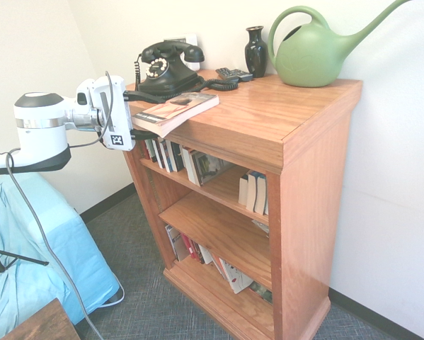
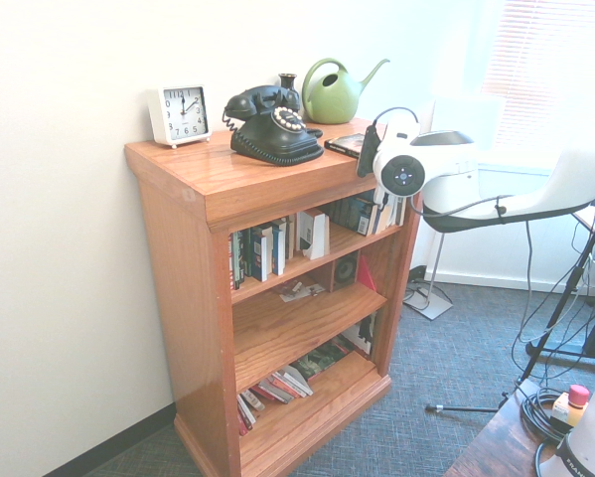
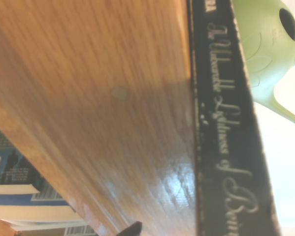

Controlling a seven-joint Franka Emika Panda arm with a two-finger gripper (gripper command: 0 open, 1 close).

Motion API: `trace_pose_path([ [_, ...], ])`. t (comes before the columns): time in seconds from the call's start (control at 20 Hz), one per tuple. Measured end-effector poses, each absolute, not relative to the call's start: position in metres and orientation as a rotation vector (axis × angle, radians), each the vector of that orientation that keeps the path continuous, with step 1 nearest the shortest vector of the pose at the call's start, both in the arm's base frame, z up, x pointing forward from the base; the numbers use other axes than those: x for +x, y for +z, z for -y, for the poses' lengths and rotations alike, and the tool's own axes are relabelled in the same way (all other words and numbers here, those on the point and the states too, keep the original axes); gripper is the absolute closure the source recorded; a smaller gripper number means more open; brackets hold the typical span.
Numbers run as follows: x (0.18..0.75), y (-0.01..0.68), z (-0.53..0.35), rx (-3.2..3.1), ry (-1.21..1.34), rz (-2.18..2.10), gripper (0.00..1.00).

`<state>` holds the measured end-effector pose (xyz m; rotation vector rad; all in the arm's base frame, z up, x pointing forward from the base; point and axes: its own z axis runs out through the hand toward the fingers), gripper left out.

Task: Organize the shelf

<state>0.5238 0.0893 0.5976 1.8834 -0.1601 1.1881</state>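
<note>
The shelf (image 1: 268, 106) is an orange-brown bookcase against the wall, with books standing and lying on its inner levels. A paperback book (image 1: 180, 110) lies flat on its top, and one end overhangs the corner nearest the arm. My gripper (image 1: 142, 115) is level with that end and open. One finger sits above the book and one below it, and I cannot tell if they touch. In the second exterior view the gripper (image 2: 371, 149) meets the book (image 2: 347, 146) at the right corner of the shelf (image 2: 208, 169). The wrist view shows the book's dark spine (image 3: 226, 147) on the wood top (image 3: 113, 98).
On top stand a black rotary phone (image 1: 165, 67), a dark vase (image 1: 255, 51), a remote (image 1: 233, 74), a green watering can (image 1: 311, 53) and a white clock (image 2: 180, 114). A blue-covered piece of furniture (image 1: 35, 262) sits under the arm. A dark wooden corner (image 1: 42, 326) is at the bottom left.
</note>
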Motion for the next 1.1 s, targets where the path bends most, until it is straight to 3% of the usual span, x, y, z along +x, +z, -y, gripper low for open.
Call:
trace_pose_path([
  [1.1, 0.5264, 0.5983, -0.0912, 1.881, 1.183, 0.146, 1.00],
])
